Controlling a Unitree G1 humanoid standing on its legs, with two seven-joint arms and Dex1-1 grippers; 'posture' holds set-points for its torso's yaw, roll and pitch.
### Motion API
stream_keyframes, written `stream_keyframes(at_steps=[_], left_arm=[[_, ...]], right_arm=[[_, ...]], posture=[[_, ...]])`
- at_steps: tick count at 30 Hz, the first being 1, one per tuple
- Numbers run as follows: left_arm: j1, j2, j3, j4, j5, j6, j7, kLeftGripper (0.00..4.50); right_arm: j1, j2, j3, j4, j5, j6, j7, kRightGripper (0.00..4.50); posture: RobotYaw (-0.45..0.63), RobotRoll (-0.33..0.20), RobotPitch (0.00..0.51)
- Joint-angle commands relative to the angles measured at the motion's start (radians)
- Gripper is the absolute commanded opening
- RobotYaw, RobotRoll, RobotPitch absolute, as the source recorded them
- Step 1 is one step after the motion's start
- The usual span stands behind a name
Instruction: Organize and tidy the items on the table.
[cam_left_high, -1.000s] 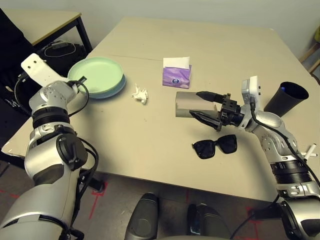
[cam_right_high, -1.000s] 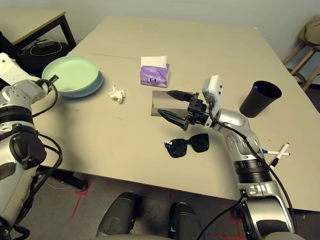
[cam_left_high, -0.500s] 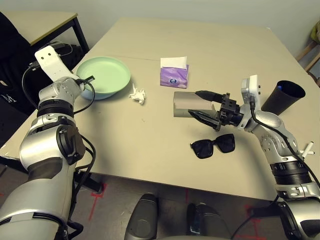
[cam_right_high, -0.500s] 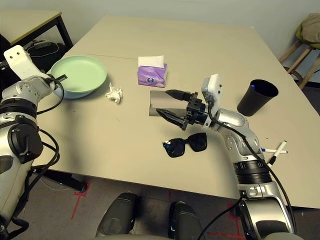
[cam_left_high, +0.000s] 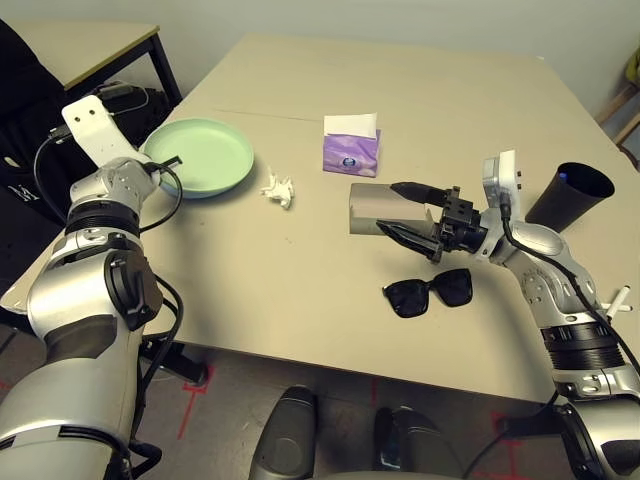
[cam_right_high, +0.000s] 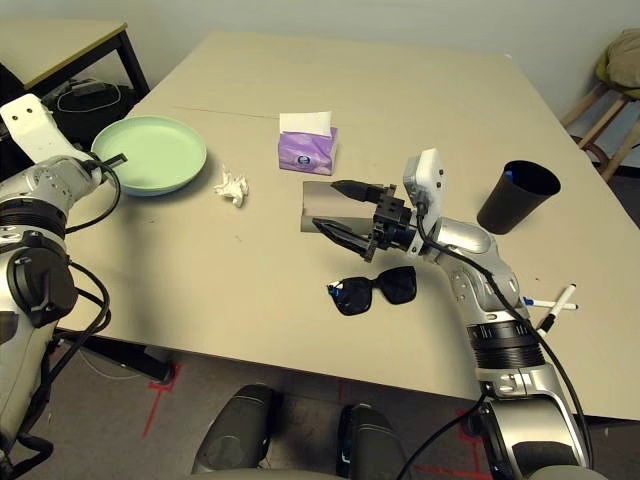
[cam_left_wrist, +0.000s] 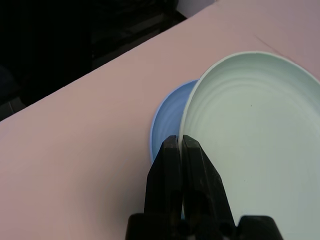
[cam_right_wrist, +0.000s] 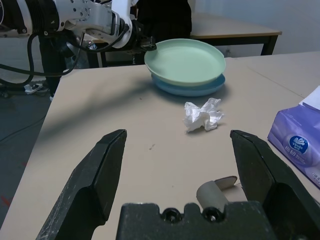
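Nearest the robot's edge of the large beige table (cam_left_high: 300, 290), a pair of black plastic sunglasses (cam_left_high: 428, 292) lies flat, its long axis running roughly along that near edge, tilted slightly so the right lens sits a little farther in. At the near right edge a slim blue-and-white pen (cam_right_high: 553, 303) lies loose, apparently with a second pen crossing it.

Just beyond the sunglasses the right gripper (cam_left_high: 408, 211) hovers with its two black fingers spread wide apart, holding nothing. It points toward the left side of the table, straddling the right end of a grey-tan oblong glasses case (cam_left_high: 375, 207). The case lies with its long axis left to right; the right wrist view shows its open end (cam_right_wrist: 216, 191) between the fingers.

To the right, near the right edge, stands a black tapered cup (cam_left_high: 568, 195), upright. Beyond the case sits a purple tissue pack (cam_left_high: 351, 150) with a white sheet poking up, and to its left a crumpled white tissue (cam_left_high: 280, 188).

At the far left edge the left gripper (cam_left_wrist: 181, 145) is pinched together on the rim of a pale green round plate (cam_left_high: 200, 158), which it holds over a pale blue plate (cam_left_wrist: 167, 117), the green one offset toward the table's middle.

By my reading, tidying is at an early stage: the plates are still being stacked, but the sunglasses are out of their case, the tissue is loose, and the pen is not in the cup.
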Motion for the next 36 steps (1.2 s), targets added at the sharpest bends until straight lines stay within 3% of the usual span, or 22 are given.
stream_keyframes(at_steps=[1, 10, 11, 16, 24, 30, 36], left_arm=[[-0.016, -0.008, 0.024, 0.008, -0.018, -0.061, 0.028, 0.78], [-0.013, -0.025, 0.005, -0.006, -0.005, -0.119, -0.053, 4.26], [-0.01, -0.026, -0.007, -0.011, 0.004, -0.13, -0.073, 4.47], [0.022, -0.038, -0.092, -0.046, 0.051, -0.206, -0.251, 4.47], [0.084, 0.01, -0.207, -0.106, 0.083, -0.076, -0.592, 4.47], [0.158, 0.052, -0.379, -0.169, 0.214, -0.178, -0.777, 4.47], [0.186, 0.045, -0.415, -0.173, 0.238, -0.266, -0.871, 4.47]], right_arm=[[0.013, -0.007, 0.003, -0.023, 0.006, -0.007, 0.003, 4.5], [0.013, -0.009, 0.002, -0.045, 0.011, 0.011, -0.006, 4.5], [0.012, -0.009, 0.002, -0.047, 0.012, 0.013, -0.007, 4.5], [0.004, -0.008, 0.002, -0.047, 0.012, 0.018, -0.009, 4.5], [0.007, -0.015, -0.002, -0.026, 0.004, 0.002, -0.001, 4.5], [0.021, -0.021, 0.004, -0.013, -0.02, -0.013, -0.017, 4.5], [0.023, -0.018, 0.004, -0.016, -0.019, -0.013, -0.018, 4.5]], posture=[[0.26, 0.0, 0.066], [0.26, 0.0, 0.068], [0.27, 0.0, 0.067], [0.27, 0.0, 0.067], [0.27, 0.0, 0.07], [0.27, 0.0, 0.071], [0.27, 0.0, 0.07]])
